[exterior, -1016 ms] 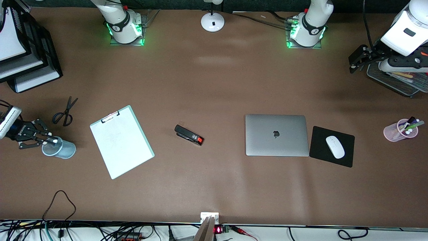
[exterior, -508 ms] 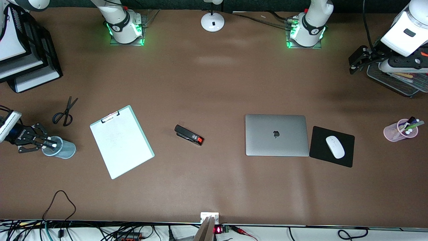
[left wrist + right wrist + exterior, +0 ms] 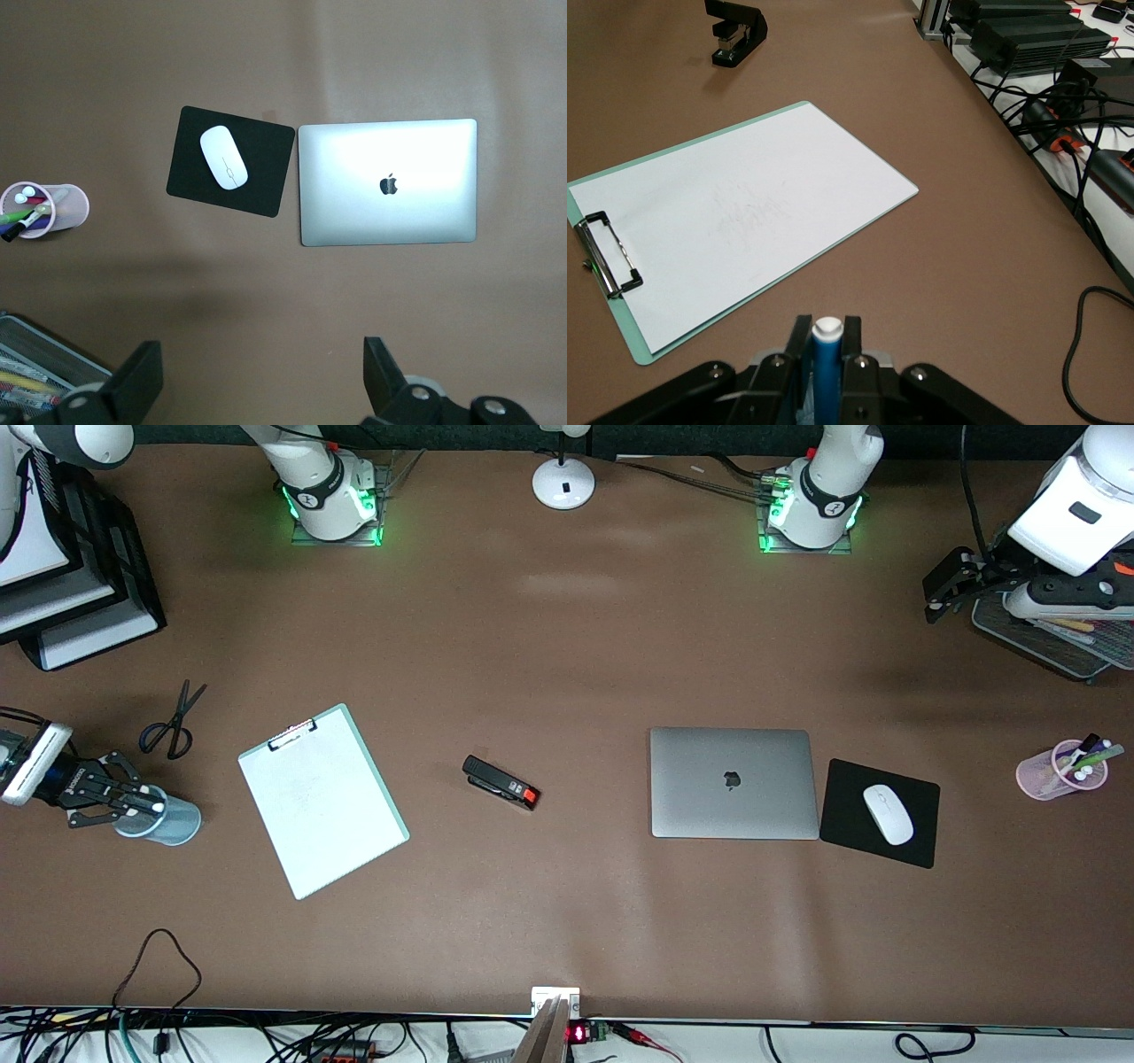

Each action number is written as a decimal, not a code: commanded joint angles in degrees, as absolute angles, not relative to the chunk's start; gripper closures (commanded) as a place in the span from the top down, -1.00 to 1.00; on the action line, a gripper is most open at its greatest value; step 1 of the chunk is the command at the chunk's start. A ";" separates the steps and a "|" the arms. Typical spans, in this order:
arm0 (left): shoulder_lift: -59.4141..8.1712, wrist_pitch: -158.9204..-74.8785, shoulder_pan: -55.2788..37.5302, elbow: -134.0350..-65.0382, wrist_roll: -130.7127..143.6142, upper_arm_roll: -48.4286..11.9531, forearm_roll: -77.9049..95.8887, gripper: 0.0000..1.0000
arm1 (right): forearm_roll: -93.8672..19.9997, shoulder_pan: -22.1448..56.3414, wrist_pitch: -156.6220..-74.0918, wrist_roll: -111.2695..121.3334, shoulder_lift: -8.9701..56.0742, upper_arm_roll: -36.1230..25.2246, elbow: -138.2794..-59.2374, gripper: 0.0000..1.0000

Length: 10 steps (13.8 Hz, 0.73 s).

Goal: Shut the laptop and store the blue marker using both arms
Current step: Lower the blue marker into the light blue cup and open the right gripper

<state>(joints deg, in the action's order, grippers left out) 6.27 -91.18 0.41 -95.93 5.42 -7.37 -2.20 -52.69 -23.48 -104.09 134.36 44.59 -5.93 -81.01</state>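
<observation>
The silver-grey laptop (image 3: 709, 806) (image 3: 425, 204) lies closed on the table, its apple logo facing up. At the right arm's end of the table, my right gripper (image 3: 142, 804) (image 3: 827, 332) is shut on the blue marker (image 3: 158, 807) (image 3: 826, 367). The marker's white end points out past the fingertips, over the mouth of a light-blue cup (image 3: 173, 824). My left gripper (image 3: 932, 598) (image 3: 261, 372) hangs open and holds nothing, beside a mesh tray (image 3: 1045, 638) at the left arm's end, with the laptop well below it.
A clipboard (image 3: 323, 800) (image 3: 744, 212) and a black stapler (image 3: 500, 782) lie between the cup and the laptop, and scissors lie near the cup. A black mouse pad (image 3: 842, 815) carries a white mouse (image 3: 888, 813). A pink pen cup (image 3: 1054, 775) and stacked paper trays (image 3: 80, 593) stand at the table's ends.
My right gripper has shifted slightly with the blue marker, bringing its white end farther over the light-blue cup's mouth. The left arm and the laptop have not moved.
</observation>
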 commanded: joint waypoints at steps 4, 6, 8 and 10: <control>6.33 -91.67 -0.09 -96.06 4.48 -6.86 -0.09 1.00 | -53.88 -24.79 -98.89 126.58 44.65 -5.18 -79.19 1.00; 6.24 -91.67 -0.09 -96.06 4.48 -6.86 -0.09 1.00 | -53.35 -24.70 -96.51 123.85 43.69 -5.45 -79.01 1.00; 6.15 -91.67 -0.09 -96.06 4.48 -6.86 -0.09 1.00 | -51.08 -24.26 -94.84 119.29 41.49 -5.45 -77.44 1.00; 6.15 -91.50 -0.09 -96.06 4.57 -6.86 -0.09 1.00 | -48.18 -23.82 -92.13 112.62 40.78 -5.10 -73.58 1.00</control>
<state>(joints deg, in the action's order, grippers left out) 6.19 -91.18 0.38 -96.03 5.42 -7.37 -0.98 -51.06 -23.80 -95.06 118.73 42.29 -5.84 -76.65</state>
